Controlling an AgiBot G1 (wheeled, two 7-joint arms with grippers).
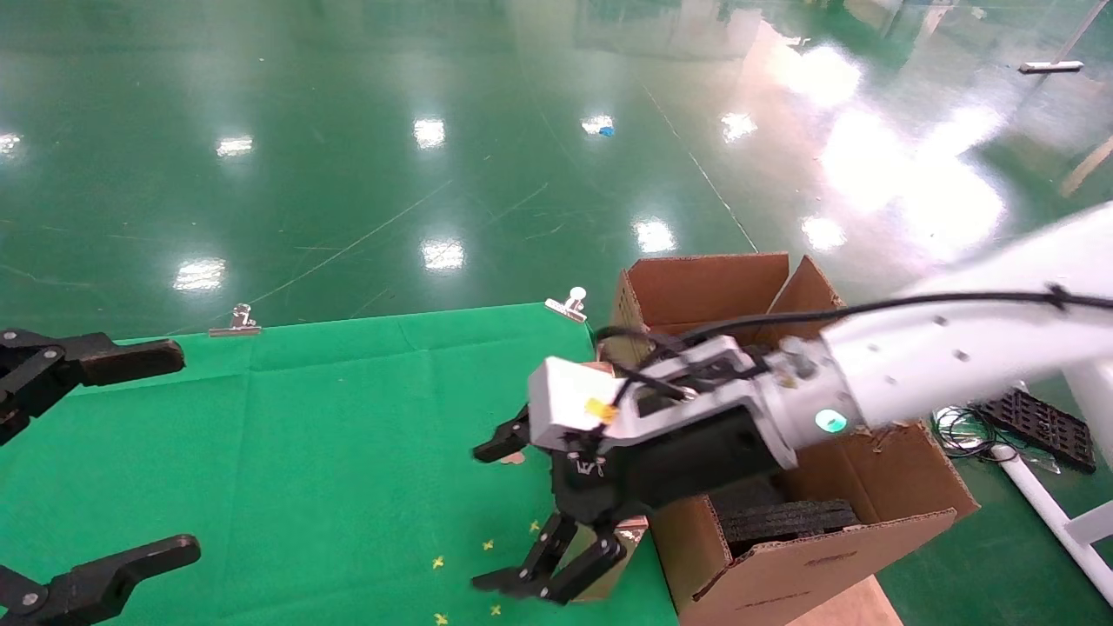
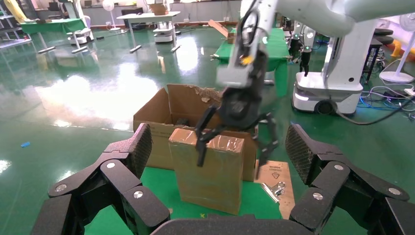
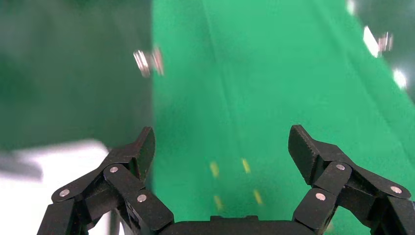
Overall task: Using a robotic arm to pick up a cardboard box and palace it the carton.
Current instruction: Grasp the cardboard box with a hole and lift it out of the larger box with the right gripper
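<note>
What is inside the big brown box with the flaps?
Inside the carton you can see black foam padding near its front wall. The rest is hidden behind the robotic arm and its open end effector. The small cardboard box stands outside, on the green cloth.

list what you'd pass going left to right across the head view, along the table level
left gripper, open at the table's left edge → bare green cloth → right gripper, open over the cardboard box → carton standing open → white frame on the floor
</note>
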